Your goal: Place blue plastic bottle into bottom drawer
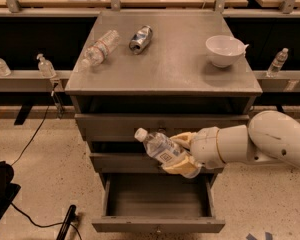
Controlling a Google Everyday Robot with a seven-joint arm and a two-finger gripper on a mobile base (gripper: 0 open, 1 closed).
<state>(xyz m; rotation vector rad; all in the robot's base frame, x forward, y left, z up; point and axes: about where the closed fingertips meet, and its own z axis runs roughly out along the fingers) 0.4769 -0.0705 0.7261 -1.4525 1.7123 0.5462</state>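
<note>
The blue plastic bottle (161, 150), clear with a white cap and a pale label with a dark square mark, lies tilted in my gripper (181, 153), cap pointing up-left. The gripper's tan fingers (182, 167) are shut on the bottle's lower body. It hangs in front of the middle drawer, just above the open bottom drawer (157, 204), a shallow grey tray pulled out towards the camera with nothing visible inside it. My white arm (260, 143) reaches in from the right.
On the cabinet top (165, 69) lie a clear bottle with a red-banded label (100, 48), a crushed blue-silver can (140, 38) and a white bowl (225, 50). Small bottles (45, 65) stand on side ledges. A black cable (30, 144) runs over the floor at left.
</note>
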